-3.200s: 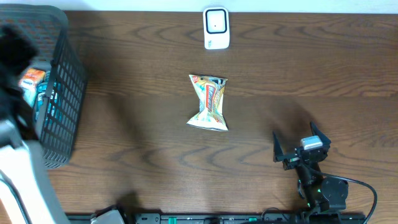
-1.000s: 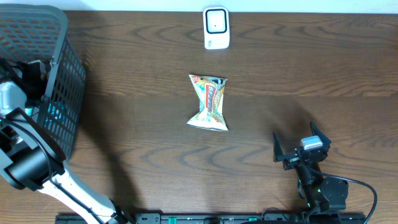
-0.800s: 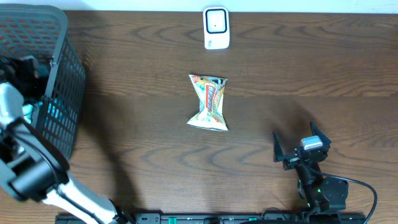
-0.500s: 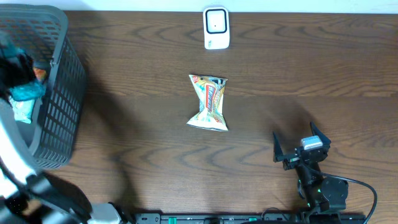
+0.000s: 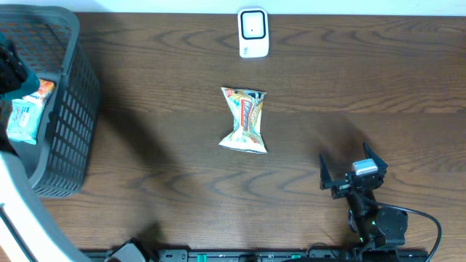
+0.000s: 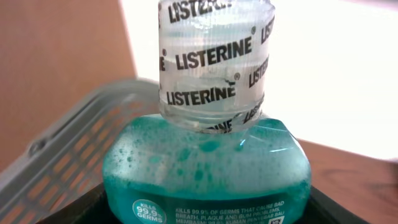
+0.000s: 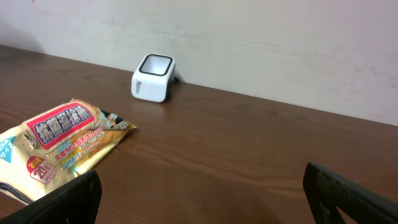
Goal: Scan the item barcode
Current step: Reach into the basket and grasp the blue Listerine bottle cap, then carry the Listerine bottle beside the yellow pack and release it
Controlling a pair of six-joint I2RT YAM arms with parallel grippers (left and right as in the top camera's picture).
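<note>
A teal Listerine mouthwash bottle (image 6: 205, 162) fills the left wrist view, its plastic-wrapped cap pointing up. My left gripper (image 6: 205, 214) is shut on the bottle's body, with a dark finger (image 6: 78, 208) at each lower side. Overhead, that gripper (image 5: 9, 62) is a dark shape at the far left over the basket, with a pale teal item (image 5: 22, 120) just below it. The white scanner (image 5: 253, 33) (image 7: 153, 78) stands at the table's far edge. My right gripper (image 5: 352, 171) (image 7: 205, 199) rests open and empty at the front right.
A grey mesh basket (image 5: 73, 109) (image 6: 68, 155) stands at the left, an orange packet (image 5: 44, 89) inside it. A colourful snack packet (image 5: 245, 121) (image 7: 59, 146) lies mid-table, between the scanner and my right arm.
My left arm has come up out of the basket holding the bottle, and has drawn left toward the frame's edge. The right arm, snack packet and scanner have not moved.
</note>
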